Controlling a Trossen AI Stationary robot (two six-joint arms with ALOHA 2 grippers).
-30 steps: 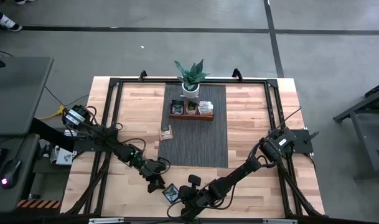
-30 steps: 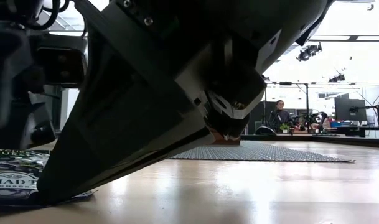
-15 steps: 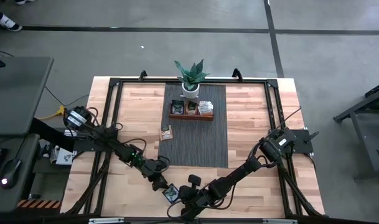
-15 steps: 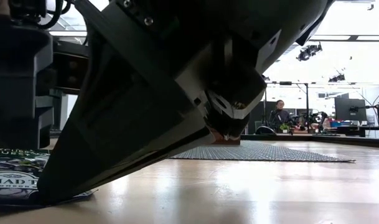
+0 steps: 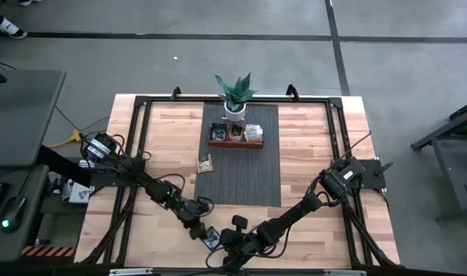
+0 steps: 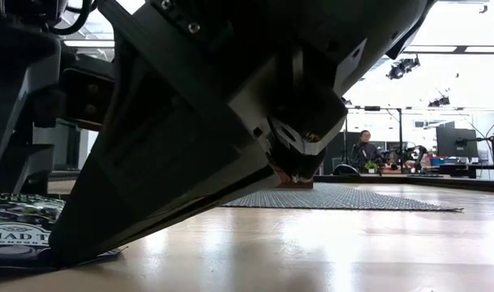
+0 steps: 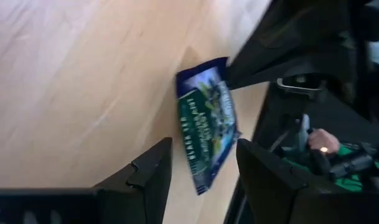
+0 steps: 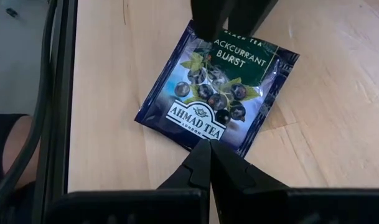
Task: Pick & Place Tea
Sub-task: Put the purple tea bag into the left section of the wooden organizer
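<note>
Left pincer point(image 5: 200, 229) hangs just over a dark blue tea sachet point(image 5: 211, 238) lying flat on the wooden desk point(image 5: 310, 153) near its front edge, its 2 fingers point(image 7: 150, 171) partly open with the sachet point(image 7: 205, 127) showing in the gap between them. The right pincer point(image 8: 205, 151) rests low on the desk at the sachet's other side, fingers pressed together and tips at or just beside the packet's edge point(image 8: 214, 93); contact cannot be confirmed. In the low view the sachet point(image 6: 15, 227) lies at the far left, partly under the big dark body of 1 arm.

The step in hand looks like the pickup of this sachet for the wooden tray point(image 5: 235, 137) far across the desk on the grey mat point(image 5: 241, 172), in front of the potted plant point(image 5: 235, 96). A flat foil packet gives little to bite on, so the left pincer would do best to drop straight down with 1 finger past an edge, then close slowly so the foil buckles up into the grip instead of skating away. The right pincer, as a stop behind the packet, could keep it from sliding. Another sachet point(image 5: 205, 162) waits beside the mat's left edge.
</note>
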